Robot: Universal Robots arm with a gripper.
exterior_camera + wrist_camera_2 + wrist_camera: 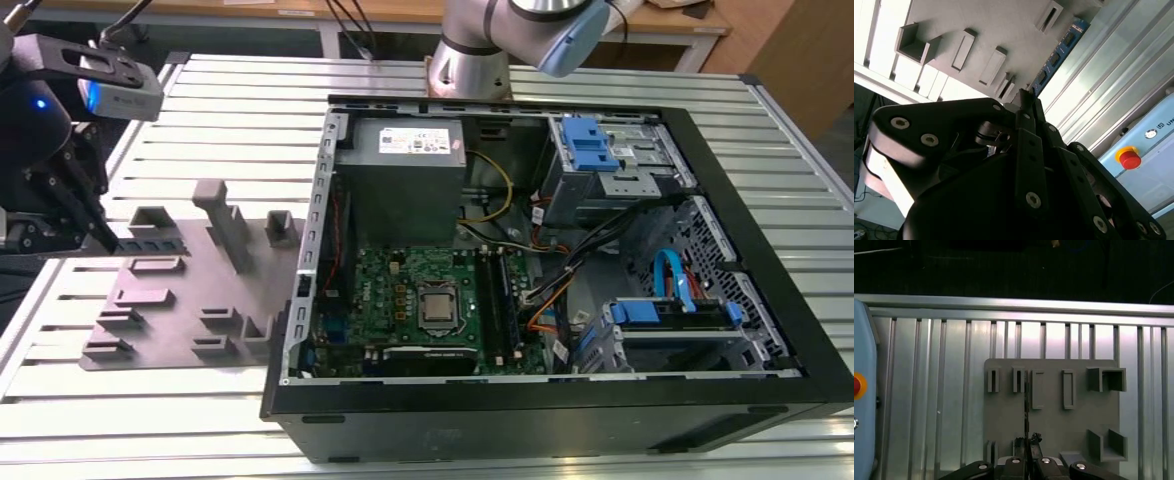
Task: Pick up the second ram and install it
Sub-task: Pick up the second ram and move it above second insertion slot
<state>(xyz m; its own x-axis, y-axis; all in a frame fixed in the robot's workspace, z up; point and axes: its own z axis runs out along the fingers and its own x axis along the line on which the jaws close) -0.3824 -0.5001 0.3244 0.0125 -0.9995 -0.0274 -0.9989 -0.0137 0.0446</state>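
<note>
Slatted aluminium tabletop [929, 390], on which a grey plastic fixture plate with raised slot holders [1004, 415] is laid. The black two-fingered pincer [1026, 97] is shown clamped on one end of the second ram [1056, 57], a thin, long, narrow blue circuit-board strip. The strip is extended straight ahead of the fingertips, above the plate.

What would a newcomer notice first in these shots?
The open computer case with its green motherboard dominates the exterior view's right, on the slatted aluminium table. At that view's left, the black hand sits over a grey holder plate. In the second wrist view it pinches the second ram, a thin blue strip.
</note>
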